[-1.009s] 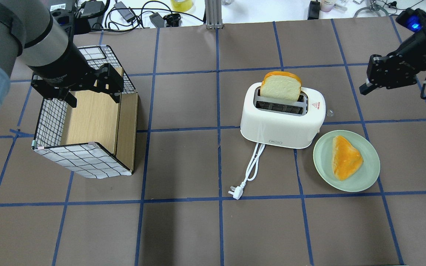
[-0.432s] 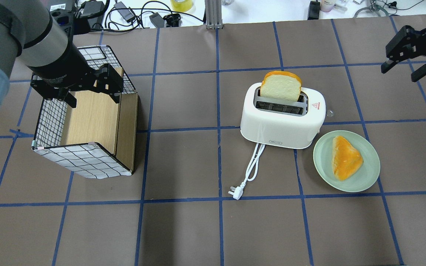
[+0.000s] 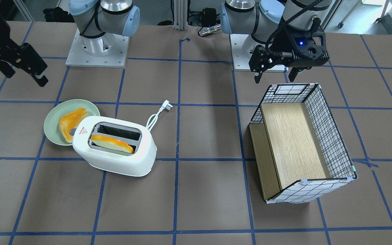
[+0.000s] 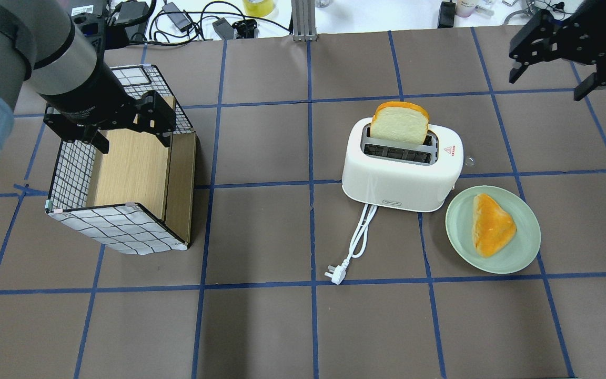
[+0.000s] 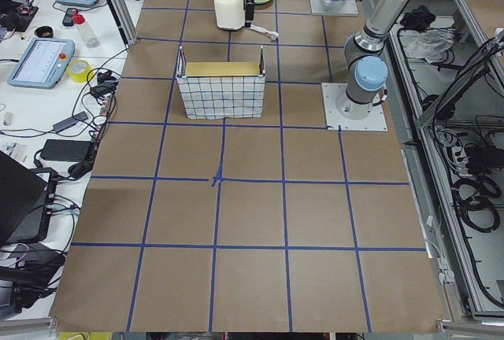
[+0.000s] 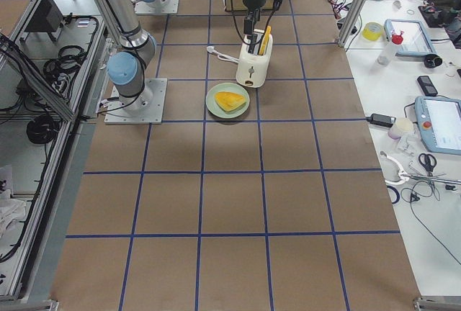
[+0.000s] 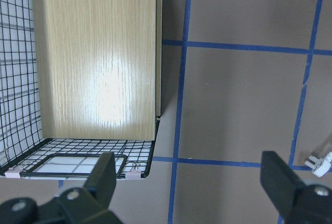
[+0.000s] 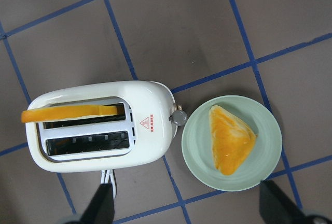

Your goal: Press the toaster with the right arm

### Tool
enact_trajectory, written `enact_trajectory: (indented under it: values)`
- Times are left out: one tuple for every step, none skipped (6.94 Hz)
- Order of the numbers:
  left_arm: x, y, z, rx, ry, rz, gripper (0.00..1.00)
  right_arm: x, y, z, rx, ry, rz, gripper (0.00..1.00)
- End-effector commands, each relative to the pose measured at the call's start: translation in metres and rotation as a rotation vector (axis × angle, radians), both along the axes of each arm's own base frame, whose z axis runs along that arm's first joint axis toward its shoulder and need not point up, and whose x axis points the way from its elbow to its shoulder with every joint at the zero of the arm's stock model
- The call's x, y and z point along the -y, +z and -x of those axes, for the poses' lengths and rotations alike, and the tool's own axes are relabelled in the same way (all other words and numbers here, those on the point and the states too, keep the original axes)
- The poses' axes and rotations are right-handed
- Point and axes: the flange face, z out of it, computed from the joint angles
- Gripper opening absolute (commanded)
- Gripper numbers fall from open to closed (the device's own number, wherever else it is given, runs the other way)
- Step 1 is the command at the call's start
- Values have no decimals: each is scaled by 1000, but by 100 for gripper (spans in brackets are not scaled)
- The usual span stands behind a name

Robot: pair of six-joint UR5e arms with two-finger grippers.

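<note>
The white two-slot toaster (image 4: 397,173) stands mid-table, right of center, with a bread slice (image 4: 400,123) upright in its far slot. It also shows in the front view (image 3: 114,160) and in the right wrist view (image 8: 98,125), where its grey knob (image 8: 178,117) faces the plate. My right gripper (image 4: 547,81) is open and empty. It hangs high, beyond and to the right of the toaster, well apart from it; it shows in the front view too (image 3: 26,76). My left gripper (image 4: 132,139) is open and empty over the basket.
A pale green plate (image 4: 524,247) with an orange pastry (image 4: 492,223) lies just right of the toaster. The toaster's white cord and plug (image 4: 337,273) trail toward me. A wire basket (image 4: 119,226) with a wooden floor stands on the left. Cables and gear lie past the far edge.
My right gripper has opened and turned a little, and has moved up. The left arm, toaster and plate have not moved.
</note>
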Motion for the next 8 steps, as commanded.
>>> enact_trajectory:
  values:
    - [0,0,0,0,0,0,100,1,2,-48,1,-36,26,100]
    - [0,0,0,0,0,0,100,-1,2,-63,6,-41,32,100]
    - [0,0,0,0,0,0,100,1,-1,-90,9,-12,46,100]
    - [0,0,0,0,0,0,100,5,-10,-116,12,85,65,100]
    - [0,0,0,-1,0,0,100,6,-16,-138,7,213,72,99]
    - [0,0,0,0,0,0,100,11,-21,-139,-9,327,83,99]
    - [0,0,0,0,0,0,100,10,-26,-137,-20,347,76,93]
    - [0,0,0,0,0,0,100,10,-26,-131,-33,334,73,90]
